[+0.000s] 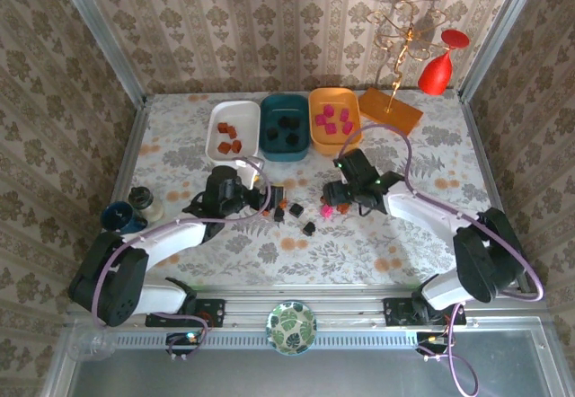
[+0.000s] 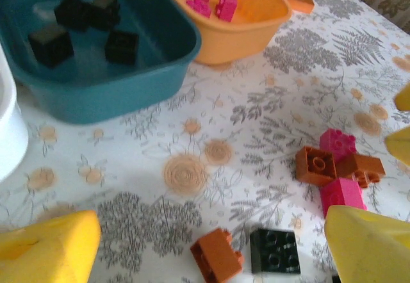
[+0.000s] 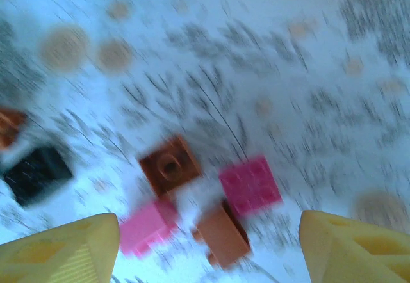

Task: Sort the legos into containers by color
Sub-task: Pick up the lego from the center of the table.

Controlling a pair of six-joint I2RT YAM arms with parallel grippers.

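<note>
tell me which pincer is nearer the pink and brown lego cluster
Right. The right pincer hovers directly over the lego cluster; the left pincer sits off to its left.

The floral table (image 1: 180, 159) bears a white tub (image 1: 235, 112), teal tub (image 1: 272, 110), orange tub (image 1: 328, 99) and scattered loose legos (image 1: 296, 209)

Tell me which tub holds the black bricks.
The dark teal tub in the middle; the white tub left of it holds brown bricks, the orange tub right of it pink bricks.
</note>
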